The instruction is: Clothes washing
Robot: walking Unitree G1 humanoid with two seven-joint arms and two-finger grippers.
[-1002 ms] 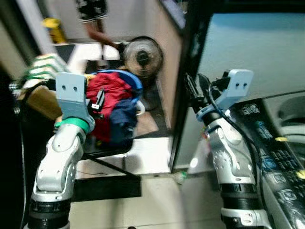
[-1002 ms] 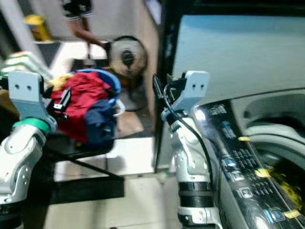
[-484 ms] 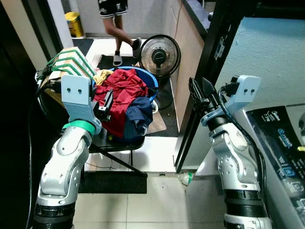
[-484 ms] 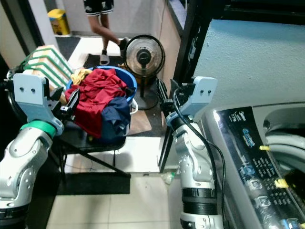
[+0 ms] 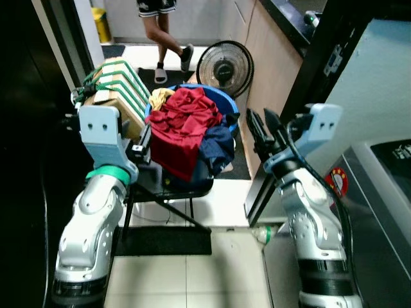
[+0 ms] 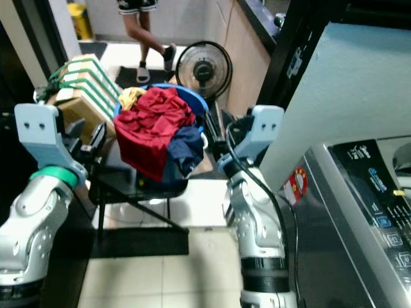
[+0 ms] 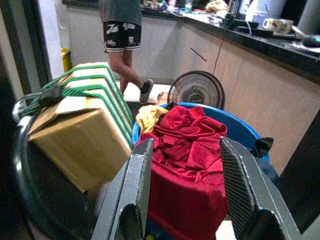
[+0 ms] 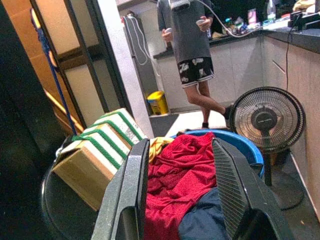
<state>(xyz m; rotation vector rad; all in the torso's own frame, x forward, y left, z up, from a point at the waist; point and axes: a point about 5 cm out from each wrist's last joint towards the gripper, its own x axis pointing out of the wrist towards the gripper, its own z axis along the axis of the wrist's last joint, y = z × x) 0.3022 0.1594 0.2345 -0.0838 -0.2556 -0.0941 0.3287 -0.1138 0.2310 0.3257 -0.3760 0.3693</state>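
Note:
A blue laundry basket (image 5: 226, 106) stands on a black chair (image 5: 182, 188) straight ahead. It is heaped with a red garment (image 5: 182, 126), a navy one (image 5: 216, 145) and a yellow cloth (image 5: 160, 97). My left gripper (image 5: 144, 137) is raised just left of the basket, open, with nothing between its fingers (image 7: 134, 191). My right gripper (image 5: 258, 117) is held up just right of the basket, also open and empty. The right wrist view looks over the red garment (image 8: 177, 172) between the two fingers (image 8: 230, 197). The washing machine (image 6: 376, 192) is at my right.
A cardboard box with green straps (image 5: 114, 89) sits left of the basket. A standing fan (image 5: 224, 64) is behind it. A person (image 5: 162, 25) stands farther back. A dark doorframe (image 5: 324, 70) and a wooden cabinet (image 5: 273, 48) close the right side.
The camera has turned left and sharpened: the washing machine has slid to the right edge and the basket sits nearer the middle. Both arms stay raised with open grippers.

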